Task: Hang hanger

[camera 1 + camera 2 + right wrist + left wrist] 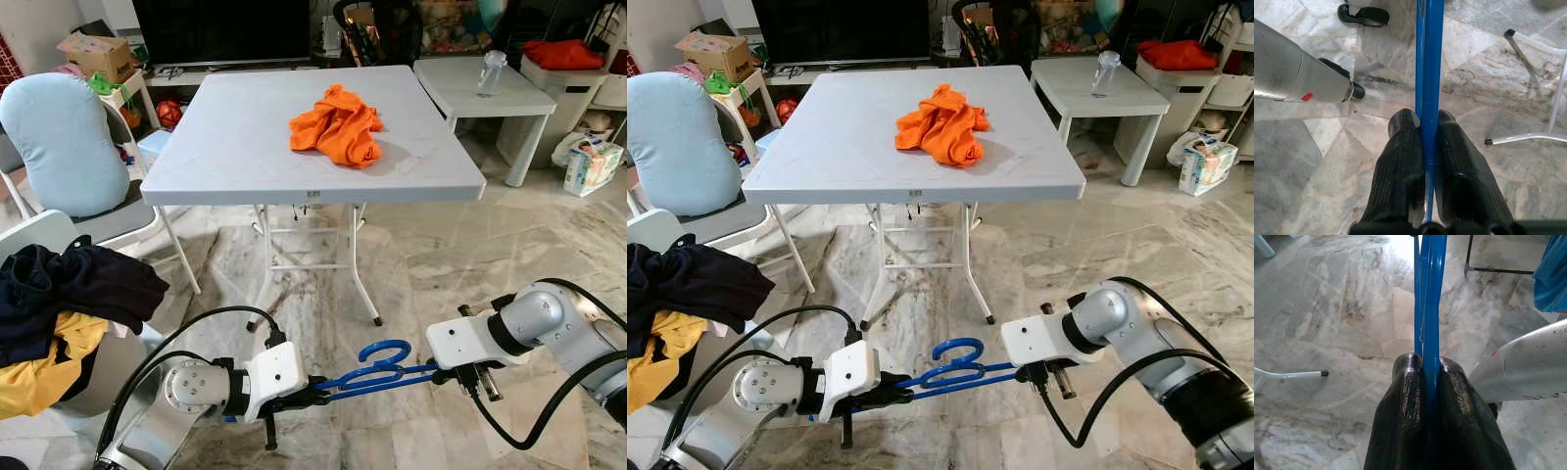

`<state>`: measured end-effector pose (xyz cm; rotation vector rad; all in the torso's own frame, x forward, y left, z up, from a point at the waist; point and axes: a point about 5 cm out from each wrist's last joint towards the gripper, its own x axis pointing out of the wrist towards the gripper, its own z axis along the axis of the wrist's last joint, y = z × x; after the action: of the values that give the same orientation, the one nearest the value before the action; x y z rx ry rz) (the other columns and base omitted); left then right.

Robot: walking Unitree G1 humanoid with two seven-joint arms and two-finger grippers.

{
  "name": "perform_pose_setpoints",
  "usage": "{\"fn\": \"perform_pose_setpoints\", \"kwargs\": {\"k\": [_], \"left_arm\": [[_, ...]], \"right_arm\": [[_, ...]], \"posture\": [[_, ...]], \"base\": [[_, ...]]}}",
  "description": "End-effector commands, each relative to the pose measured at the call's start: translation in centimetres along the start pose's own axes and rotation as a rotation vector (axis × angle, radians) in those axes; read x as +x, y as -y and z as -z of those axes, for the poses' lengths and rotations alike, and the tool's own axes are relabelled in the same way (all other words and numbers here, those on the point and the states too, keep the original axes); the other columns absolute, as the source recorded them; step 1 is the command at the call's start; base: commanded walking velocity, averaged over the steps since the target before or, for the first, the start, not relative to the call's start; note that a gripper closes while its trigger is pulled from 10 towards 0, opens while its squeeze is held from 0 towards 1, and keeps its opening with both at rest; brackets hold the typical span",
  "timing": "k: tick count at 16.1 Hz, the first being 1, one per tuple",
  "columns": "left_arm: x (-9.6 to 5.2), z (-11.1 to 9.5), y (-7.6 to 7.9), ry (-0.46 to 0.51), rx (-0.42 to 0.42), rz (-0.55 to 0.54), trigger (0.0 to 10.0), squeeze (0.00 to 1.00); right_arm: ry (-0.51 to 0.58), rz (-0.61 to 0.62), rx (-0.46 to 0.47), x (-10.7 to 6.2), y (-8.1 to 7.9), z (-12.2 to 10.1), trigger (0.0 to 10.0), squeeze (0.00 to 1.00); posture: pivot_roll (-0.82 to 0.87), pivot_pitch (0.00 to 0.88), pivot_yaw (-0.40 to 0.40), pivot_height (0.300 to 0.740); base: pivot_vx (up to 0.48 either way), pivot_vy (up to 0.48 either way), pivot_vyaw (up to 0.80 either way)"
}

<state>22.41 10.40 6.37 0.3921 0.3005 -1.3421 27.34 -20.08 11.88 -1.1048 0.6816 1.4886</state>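
In front of folding table [235, 186], high over marble floor [421, 264], blue hanger [377, 370] lies flat between both arms. Left gripper [312, 394] pinches one end, fingers [1410, 396] closed tight on thin blue bars. Right gripper [436, 370] clamps other end same way, fingers [1405, 147] pressed on bars. Hook points toward table. Hanger looks light, stiff, smooth and probably slippery; likely twists if held at one end only. Better hold near hook neck. Orange garment [338, 125] lies on table top, well apart

No legible text, label, brand, number or sign anywhere in these views
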Motion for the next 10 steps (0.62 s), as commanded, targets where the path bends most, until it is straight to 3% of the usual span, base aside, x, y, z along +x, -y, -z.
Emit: {"fn": "perform_pose_setpoints", "kwargs": {"k": [1, 2, 5, 7, 8, 10], "left_arm": [[-0.3, 0.0, -0.6, -0.004, 0.02, -0.041, 10.0, 0.3], [-0.4, -0.1, -0.7, 0.015, 0.012, -0.069, 10.0, 1.0], [-0.5, -1.0, -1.3, 0.069, 0.005, -0.116, 10.0, 1.0], [-1.3, -3.7, -2.4, 0.142, 0.079, -0.186, 10.0, 1.0], [-1.5, -4.1, -2.6, 0.158, 0.078, -0.204, 10.0, 1.0], [-2.3, -4.7, -3.0, 0.218, -0.006, -0.275, 10.0, 1.0]], "right_arm": [[0.007, 0.003, 0.013, 0.0, -0.1, 0.2, 0.0, 0.0], [0.011, 0.026, 0.025, 0.2, 0.0, 0.4, 0.0, 0.0], [-0.032, 0.113, 0.029, 0.4, 0.6, 1.1, 0.0, 0.0], [-0.143, 0.237, 0.044, 0.6, 1.4, 2.9, 0.0, 0.0], [-0.18, 0.257, 0.047, 0.7, 1.4, 3.6, 0.0, 0.0], [-0.228, 0.332, 0.107, 1.0, 1.1, 5.1, 0.0, 0.0]], "posture": [[-0.04, 0.0, 0.03, 0.74], [-0.04, 0.0, 0.031, 0.74], [-0.04, 0.0, 0.031, 0.74], [-0.04, 0.0, 0.026, 0.74], [-0.04, 0.0, 0.025, 0.74], [-0.03, 0.0, 0.018, 0.74]], "base": [[0.0, 0.0, 0.0], [0.0, 0.0, 0.0], [0.0, 0.0, 0.0], [0.0, 0.0, 0.0], [0.0, 0.0, 0.0], [0.0, 0.0, 0.0]]}}
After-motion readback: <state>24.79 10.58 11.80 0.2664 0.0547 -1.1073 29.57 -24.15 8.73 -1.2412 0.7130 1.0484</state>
